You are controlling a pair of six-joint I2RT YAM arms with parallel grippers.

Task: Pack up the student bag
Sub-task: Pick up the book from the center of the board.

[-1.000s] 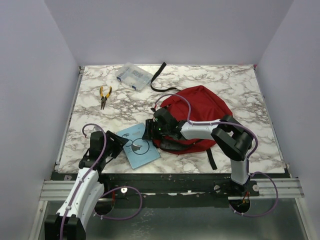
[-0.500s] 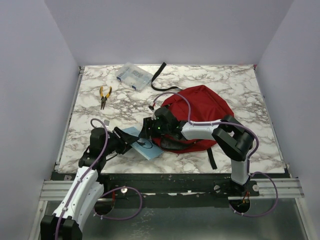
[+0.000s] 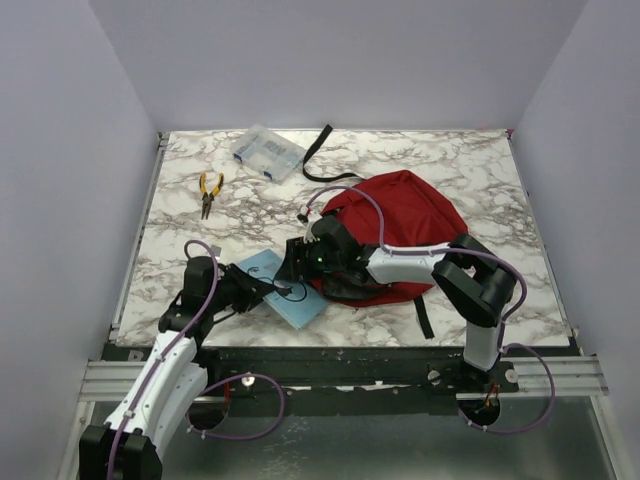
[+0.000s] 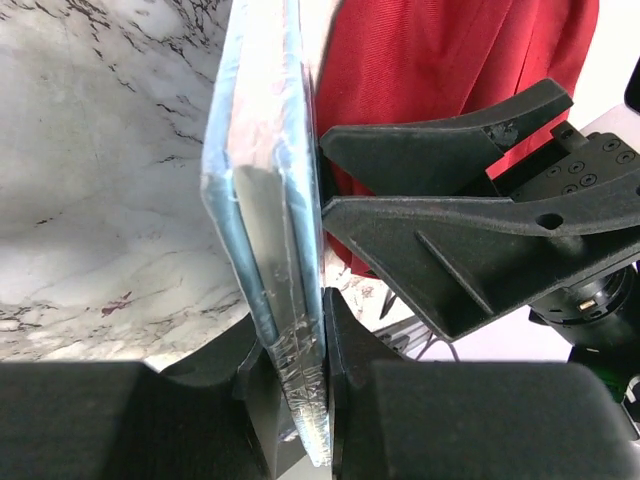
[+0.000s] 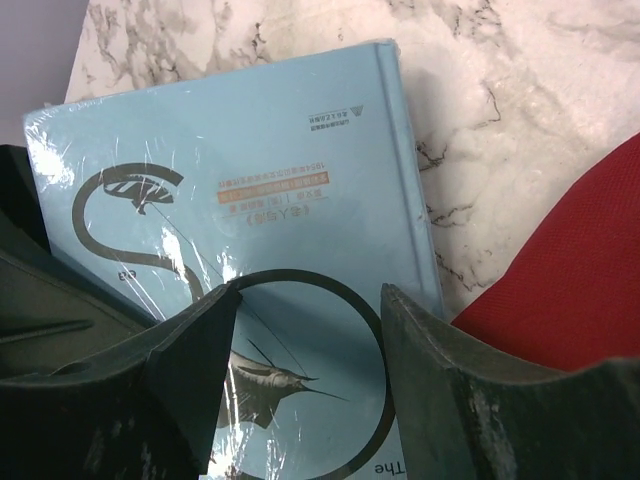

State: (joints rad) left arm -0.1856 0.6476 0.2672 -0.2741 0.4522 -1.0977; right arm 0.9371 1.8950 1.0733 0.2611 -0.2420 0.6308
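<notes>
Top view high, rear, looking down over whole table; both wrist views close-up, sharing blue book.

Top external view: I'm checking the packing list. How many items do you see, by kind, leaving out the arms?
Student bag: 1
Book: 1
Pliers: 1
Clear plastic box: 1
Total: 4

I work on a table topped in white marble with dark grey veins, set inside a plain booth. A back wall, a left wall and a right wall, all a pale lavender-grey, close me in on three sides. Along the table's near edge runs a silver metal rail, and lower down lies a dull grey surface. The light is soft and even, casting only faint shadows.
</notes>
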